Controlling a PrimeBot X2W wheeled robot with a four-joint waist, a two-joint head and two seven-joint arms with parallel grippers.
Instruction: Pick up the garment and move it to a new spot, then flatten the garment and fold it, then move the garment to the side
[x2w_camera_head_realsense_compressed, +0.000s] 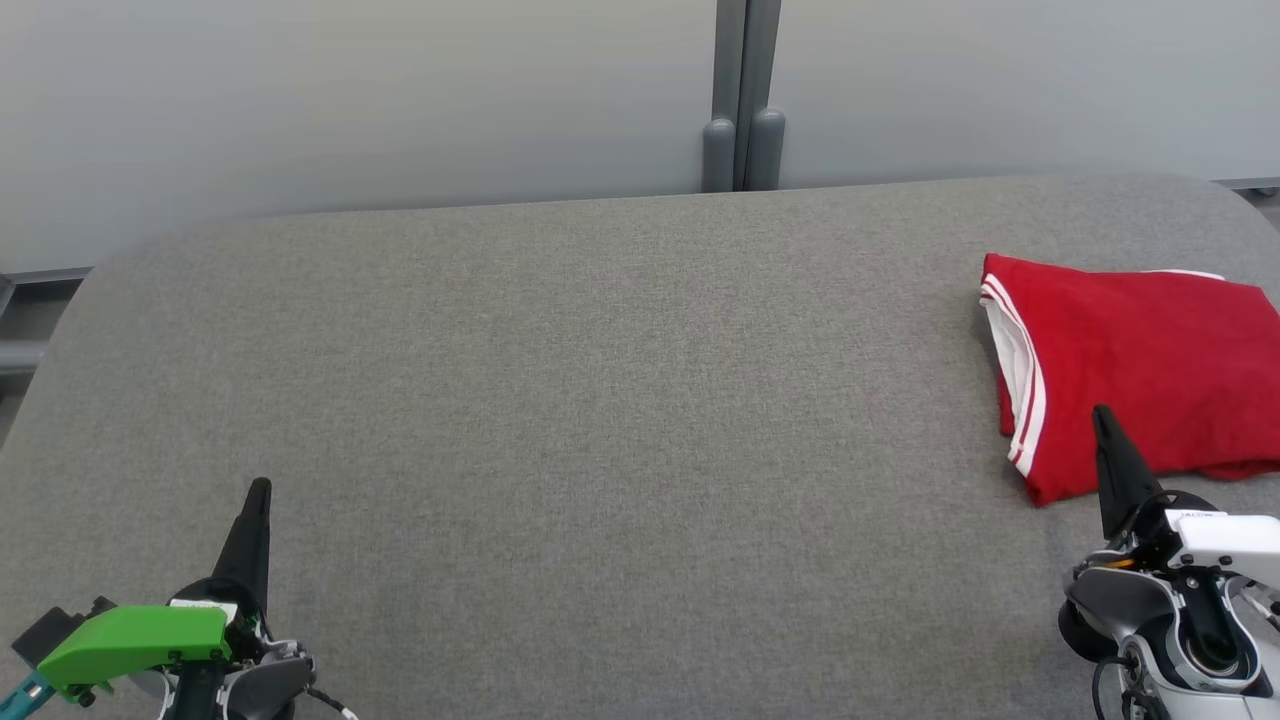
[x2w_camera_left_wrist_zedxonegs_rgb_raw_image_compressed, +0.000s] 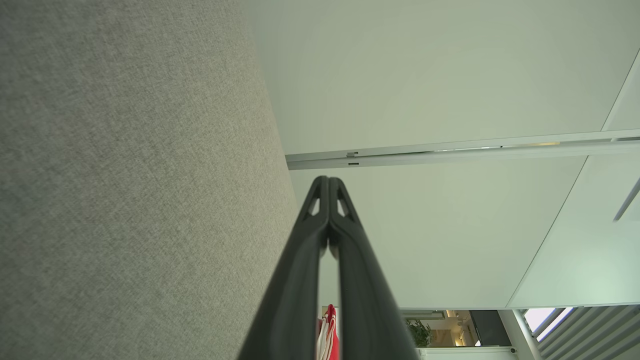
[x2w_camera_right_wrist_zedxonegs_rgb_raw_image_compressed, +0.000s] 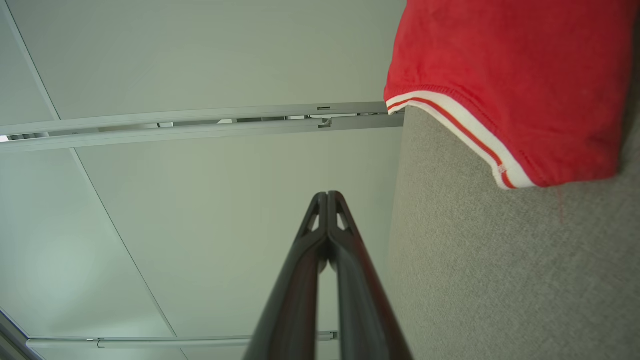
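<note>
- My right pincer (x2w_camera_head_realsense_compressed: 1104, 418): pressed together, empty; folded red garment (x2w_camera_head_realsense_compressed: 1140, 350) just ahead, long axis crosswise.
- My left pincer (x2w_camera_head_realsense_compressed: 259, 490): pressed together, well apart.

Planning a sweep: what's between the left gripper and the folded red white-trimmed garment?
Just bare grey fabric tabletop, in the head view, from left gripper to red garment.

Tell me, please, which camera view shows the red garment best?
The head view: the garment lies folded on the right of the grey table, nearly whole, cropped by the frame edge. The right wrist view catches one striped corner; the left wrist view, just a red sliver.
</note>
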